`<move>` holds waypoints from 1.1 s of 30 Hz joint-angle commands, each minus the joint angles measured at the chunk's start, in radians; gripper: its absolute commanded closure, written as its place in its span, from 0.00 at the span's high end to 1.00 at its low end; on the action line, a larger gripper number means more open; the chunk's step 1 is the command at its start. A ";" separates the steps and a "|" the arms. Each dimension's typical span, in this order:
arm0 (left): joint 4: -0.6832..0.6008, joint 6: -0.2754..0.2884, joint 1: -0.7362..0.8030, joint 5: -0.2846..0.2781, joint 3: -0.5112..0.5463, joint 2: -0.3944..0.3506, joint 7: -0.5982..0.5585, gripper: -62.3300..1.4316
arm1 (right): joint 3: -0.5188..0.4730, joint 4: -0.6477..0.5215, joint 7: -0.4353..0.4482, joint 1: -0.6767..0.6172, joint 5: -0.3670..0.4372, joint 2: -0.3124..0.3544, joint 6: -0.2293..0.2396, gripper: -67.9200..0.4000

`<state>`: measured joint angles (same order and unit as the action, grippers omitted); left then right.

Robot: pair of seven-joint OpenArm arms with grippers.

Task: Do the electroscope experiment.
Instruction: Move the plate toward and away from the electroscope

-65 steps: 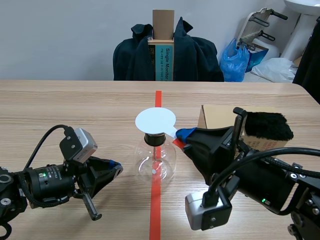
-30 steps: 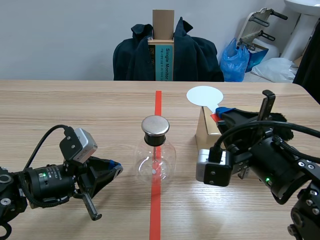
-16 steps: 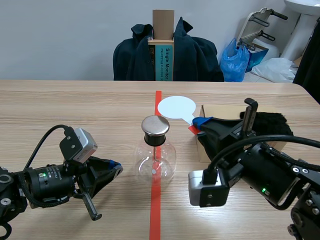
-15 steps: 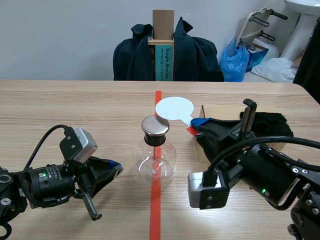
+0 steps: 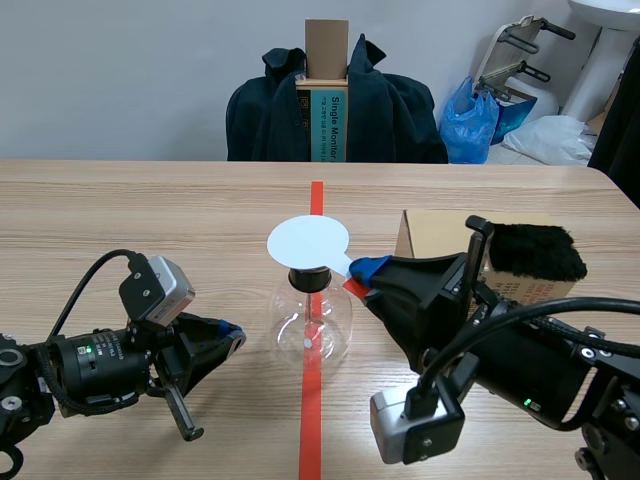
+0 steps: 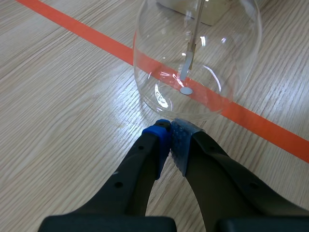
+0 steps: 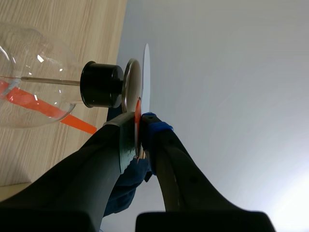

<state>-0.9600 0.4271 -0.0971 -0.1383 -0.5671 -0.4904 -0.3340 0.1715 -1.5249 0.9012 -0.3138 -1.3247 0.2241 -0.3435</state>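
**Electroscope with disc held over its cap.** The electroscope [image 5: 311, 325] stands upright on the tabletop [image 5: 150, 220], astride the orange-red tape line, with its long axis vertical and its neck up. A black stopper [image 7: 101, 84] closes the neck and carries a metal cap plate [image 7: 131, 82]. A white disc [image 5: 308, 241] lies level over the plate and hides it in the scene view. The right wrist view shows the two edge-on and possibly just apart. The right jaws are clamped on the disc's red handle [image 7: 137, 121]. The left jaws are closed on nothing, low at the tabletop just beside the flask's base. The inner rod [image 6: 192, 43] is visible, but its leaves are hard to make out. A cardboard box [image 5: 430, 232] topped with black fur [image 5: 535, 250] stands behind the right arm [image 5: 520, 370].
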 commanded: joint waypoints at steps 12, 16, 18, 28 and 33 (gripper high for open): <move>-0.021 0.005 0.000 -0.010 0.012 -0.006 -0.014 0.07 | -0.009 -0.016 -0.050 0.012 0.008 0.003 -0.008 0.02; -0.021 0.005 0.000 -0.010 0.012 -0.006 -0.014 0.07 | -0.009 -0.016 -0.107 0.012 0.008 0.003 -0.008 0.02; -0.021 0.005 0.000 -0.010 0.012 -0.006 -0.014 0.07 | -0.009 -0.016 -0.148 0.011 0.008 0.003 -0.008 0.02; -0.021 0.005 0.000 -0.010 0.012 -0.006 -0.013 0.07 | -0.010 -0.016 -0.370 0.011 0.008 0.003 -0.007 0.02; -0.021 0.005 0.000 -0.010 0.012 -0.006 -0.013 0.07 | -0.010 -0.016 -0.457 0.011 0.008 0.003 -0.007 0.02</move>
<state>-0.9600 0.4271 -0.0971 -0.1383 -0.5671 -0.4904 -0.3340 0.1715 -1.5249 0.4484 -0.3138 -1.3239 0.2241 -0.3431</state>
